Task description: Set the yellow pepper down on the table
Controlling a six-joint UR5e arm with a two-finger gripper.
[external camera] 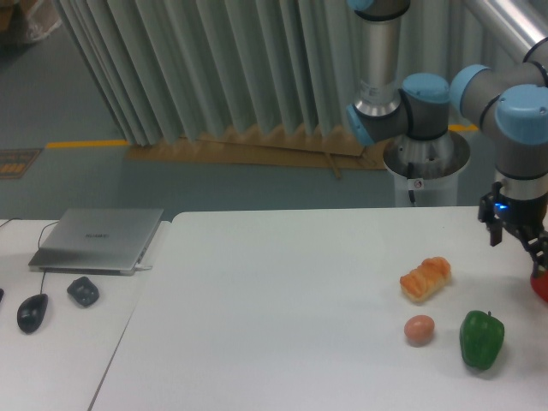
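The yellow pepper is out of view in this frame. The white table (282, 291) fills the lower middle and right of the camera view. My gripper (517, 246) hangs well above the table at its far right, close to the frame's edge. It points down and is open, with nothing between its fingers. One dark finger (494, 234) shows clearly; the other sits at the frame's edge, above a red object (541, 285).
An orange-yellow ridged bread-like piece (425, 278), a small brownish egg-shaped item (419, 329) and a green pepper (481, 340) lie left of and below the gripper. A side desk at the left holds a laptop (98, 240), a mouse (32, 312) and a dark lump (83, 292).
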